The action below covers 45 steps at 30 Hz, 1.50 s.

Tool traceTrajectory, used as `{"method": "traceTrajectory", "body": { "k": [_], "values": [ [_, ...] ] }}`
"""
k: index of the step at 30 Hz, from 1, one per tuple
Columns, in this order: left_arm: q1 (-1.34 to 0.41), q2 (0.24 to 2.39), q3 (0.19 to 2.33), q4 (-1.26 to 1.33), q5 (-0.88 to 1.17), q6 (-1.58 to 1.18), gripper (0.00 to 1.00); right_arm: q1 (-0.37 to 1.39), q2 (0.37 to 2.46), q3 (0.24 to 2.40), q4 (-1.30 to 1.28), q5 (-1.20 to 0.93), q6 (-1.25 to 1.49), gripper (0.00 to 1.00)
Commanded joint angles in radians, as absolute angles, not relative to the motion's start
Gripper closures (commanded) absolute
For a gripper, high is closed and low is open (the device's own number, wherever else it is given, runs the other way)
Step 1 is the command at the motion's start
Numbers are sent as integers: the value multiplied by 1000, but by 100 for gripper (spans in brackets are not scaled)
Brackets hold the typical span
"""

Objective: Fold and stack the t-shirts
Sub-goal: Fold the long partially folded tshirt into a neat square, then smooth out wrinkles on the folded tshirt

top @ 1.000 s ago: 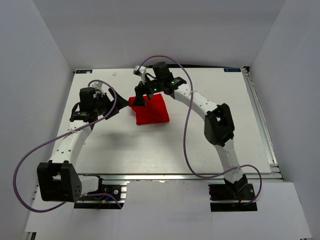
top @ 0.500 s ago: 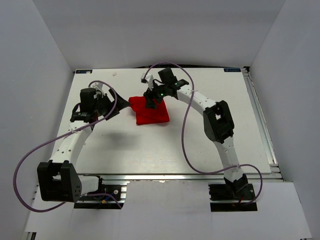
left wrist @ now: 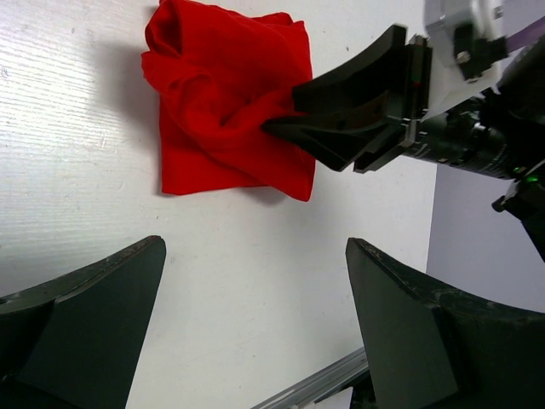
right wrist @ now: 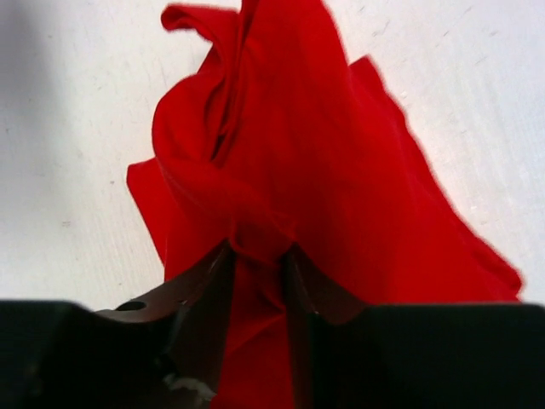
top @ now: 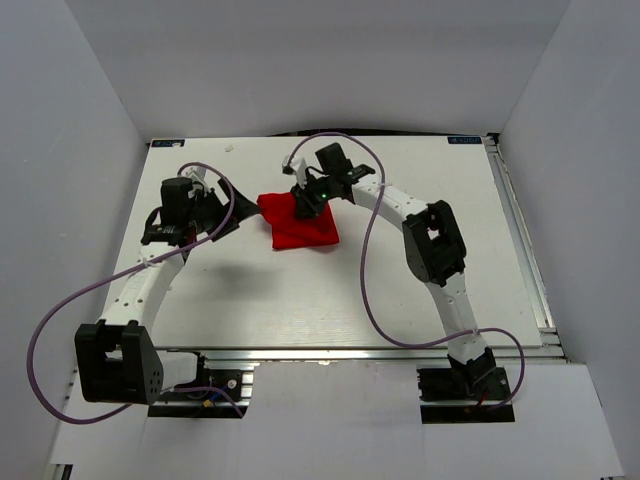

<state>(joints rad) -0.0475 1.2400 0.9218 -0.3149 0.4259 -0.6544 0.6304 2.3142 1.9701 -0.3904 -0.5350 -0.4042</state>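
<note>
Since a second ago, the right gripper (top: pixel 303 205) has swung in from the far left corner of the t-shirt (top: pixel 310 232) and sunk onto the cloth, with its jaws drawing together on the way. The left arm has not shifted, and the shirt's outline on the table (top: pixel 400 290) looks much the same to us.

At the left of the overhead view, the left gripper (top: pixel 226 210) hangs over bare table just left of the shirt. It points toward the shirt without touching it. In its own camera we see its two dark fingers (left wrist: pixel 85 324) spread wide, with white table showing between them.

Next comes the t-shirt, a loosely folded, rumpled red bundle. It lies on the far half of the table, a little left of centre. Its near part lies fairly flat, while the far part is gathered into ridges and folds.

To the right, the right gripper reaches in from the far right side and presses into that gathered part. In the right wrist view, a bunched ridge of red cloth sits between its fingers (right wrist: pixel 204 285), which are closing on it from both sides. The cloth bulges out past the tips. The left wrist view shows the same tips still apart over the shirt. We cannot tell whether the bunched fold is clear of the table. The right arm arches back to its base at the near right edge.
</note>
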Motion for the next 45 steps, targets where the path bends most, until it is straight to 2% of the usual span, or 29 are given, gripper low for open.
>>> {"method": "traceTrajectory", "body": {
  "k": [1,5,15,19,20,23,24,29,36,40,44,45],
  "values": [
    [-40,1235,922,-302,433,-652,2,634,2252,1928,-365,-584,-411,66],
    [-40,1232,919,-299,436,-650,2,635,2232,1905,-365,-627,-402,78],
    [-35,1229,916,-298,439,-652,2,702,2089,1759,-288,-741,-405,82],
    [-32,1227,917,-296,442,-652,2,738,2114,1775,-294,-745,-377,70],
    [-32,1227,916,-296,442,-653,2,752,2132,1784,-301,-752,-370,61],
    [-31,1227,913,-298,443,-650,2,773,2178,1854,-351,-802,-342,43],
    [-29,1227,911,-298,443,-652,2,776,2186,1864,-359,-813,-336,40],
    [-28,1235,907,-290,446,-649,2,746,2152,1855,-328,-810,-321,36],
    [-26,1383,891,-282,500,-678,3,612,2169,1907,-294,-694,-282,44],
    [-26,1481,929,-285,462,-718,9,563,2181,1930,-311,-664,-299,40],
    [-26,1606,982,-206,483,-750,37,548,2174,1913,-305,-666,-304,40],
    [-26,1632,994,-189,494,-764,40,546,2172,1907,-299,-666,-299,40]
  ]
}}
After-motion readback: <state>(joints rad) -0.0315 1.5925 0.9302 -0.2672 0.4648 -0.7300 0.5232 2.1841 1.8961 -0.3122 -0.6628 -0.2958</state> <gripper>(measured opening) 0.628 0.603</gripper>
